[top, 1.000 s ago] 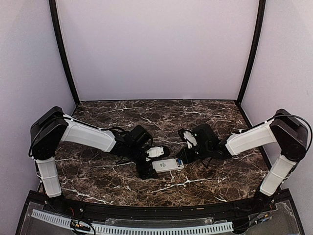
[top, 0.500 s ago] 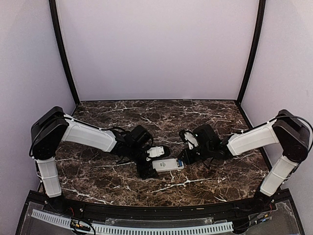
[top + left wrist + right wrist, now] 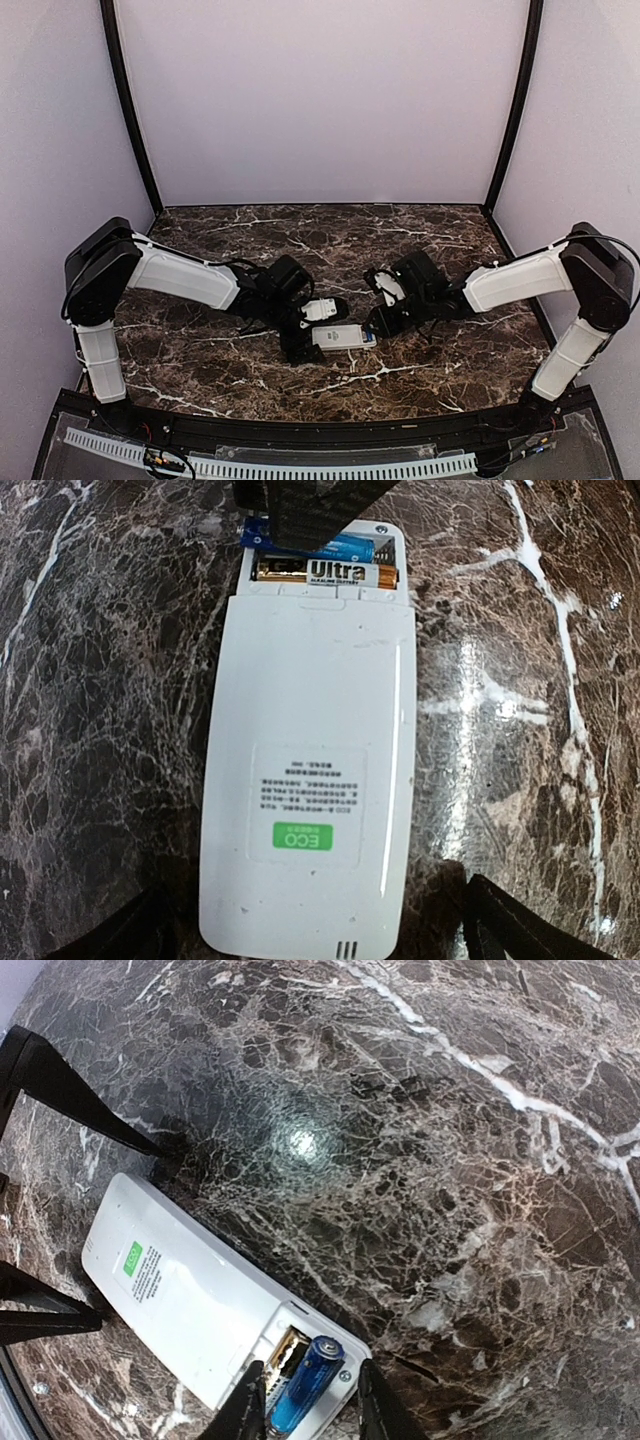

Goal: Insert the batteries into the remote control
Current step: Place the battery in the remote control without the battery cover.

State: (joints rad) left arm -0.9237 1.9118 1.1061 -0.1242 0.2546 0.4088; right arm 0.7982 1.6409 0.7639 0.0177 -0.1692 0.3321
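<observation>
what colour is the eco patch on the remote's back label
Green with white lettering, on the eco patch of the remote control; clearest in the left wrist view.

Glossy marble table [image 3: 450, 1110]; matt wht plastic remote [image 3: 310, 730]

left arm [image 3: 180, 275] low, jaws spread wide; right arm [image 3: 510, 282] low, jaws narrowly parted.

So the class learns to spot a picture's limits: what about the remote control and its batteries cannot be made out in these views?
Remote control display and buttons: both wrist views, it lies face down.
Blue battery: left wrist view, partly covered by a finger of the right pincer.
Label small print: left wrist view, too small to read.
Gold battery: right wrist view, mostly hidden behind the blue one.
</observation>
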